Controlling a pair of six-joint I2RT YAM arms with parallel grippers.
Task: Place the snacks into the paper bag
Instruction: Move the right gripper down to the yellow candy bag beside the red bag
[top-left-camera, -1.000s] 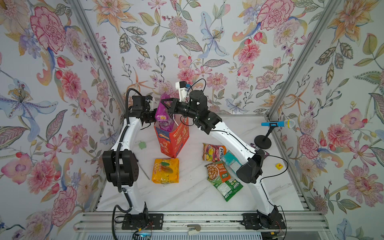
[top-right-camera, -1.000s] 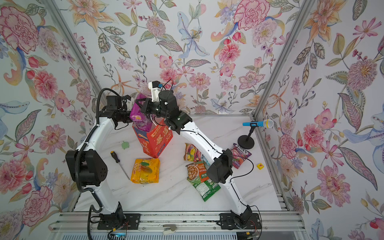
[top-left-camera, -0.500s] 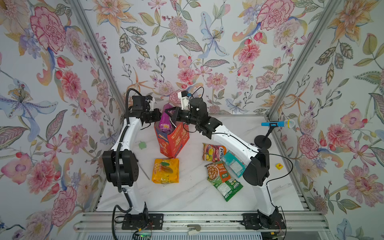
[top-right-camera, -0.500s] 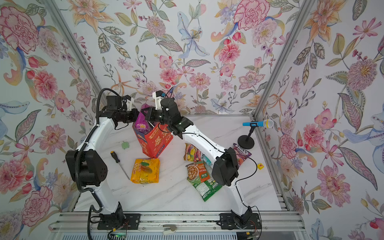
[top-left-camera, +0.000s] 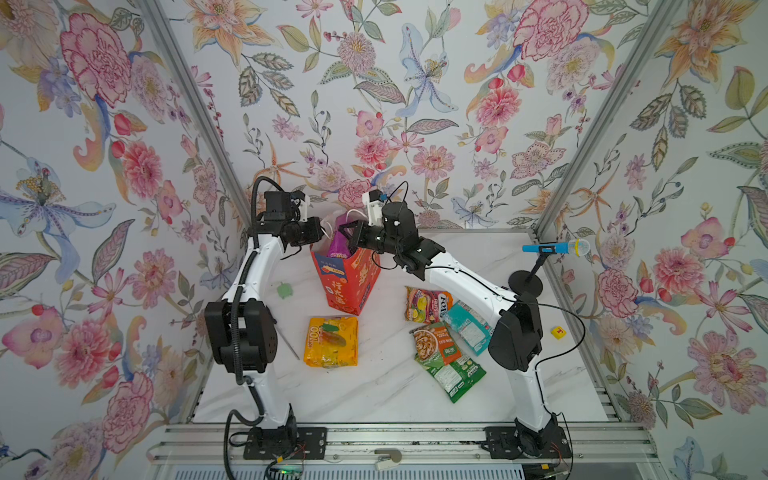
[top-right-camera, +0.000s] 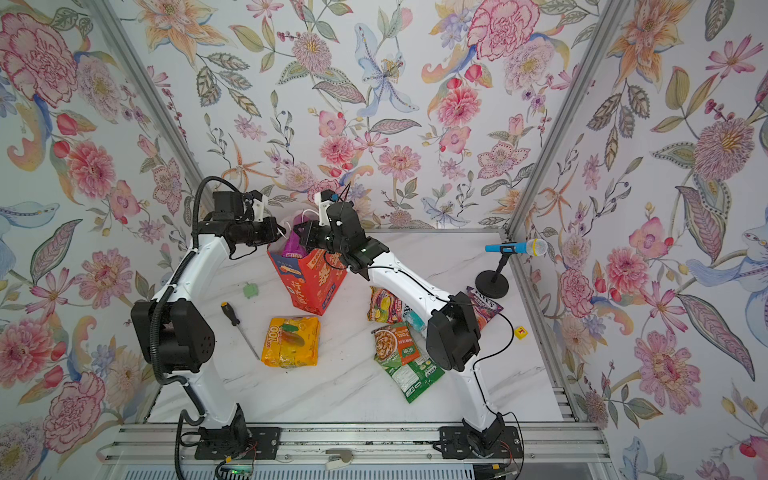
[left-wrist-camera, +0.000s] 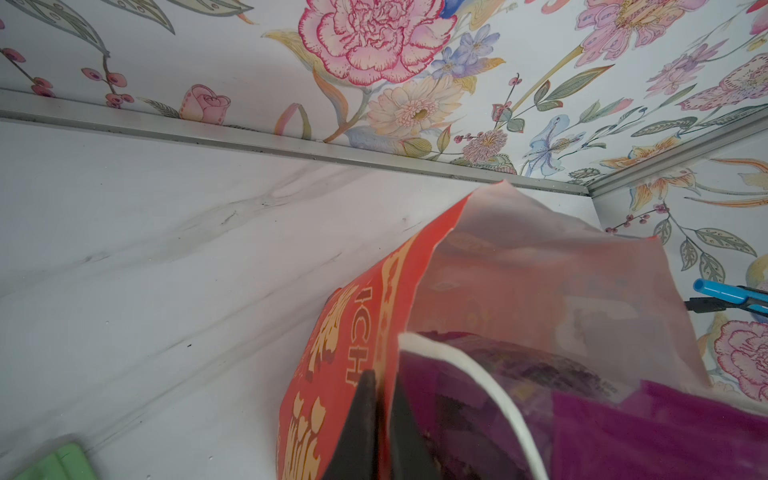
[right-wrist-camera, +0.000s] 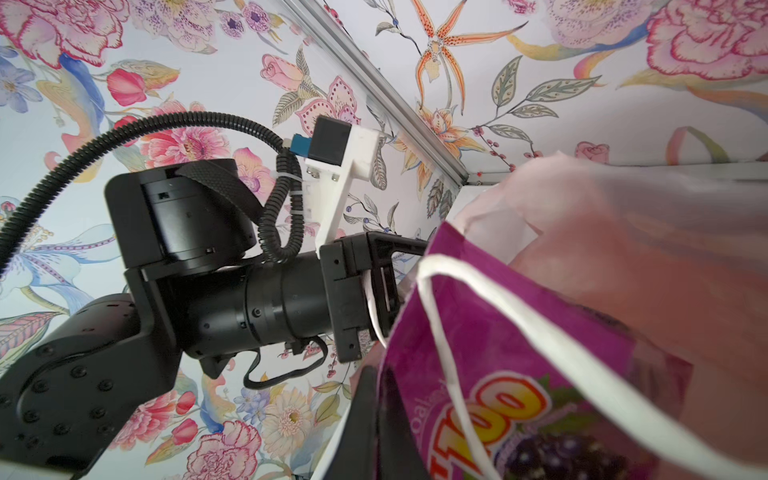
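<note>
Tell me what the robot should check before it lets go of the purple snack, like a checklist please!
1. The paper bag stands on the table, mouth open: ok.
2. The left hand pinches the bag's red wall: ok.
3. The right hand is shut on the purple packet: ok.
4. The packet's lower end is inside the bag: ok; its top sticks out.
5. The white cord handle is out of the way: not ok; it lies across the packet.
6. Room deeper in the bag: cannot tell.
</note>
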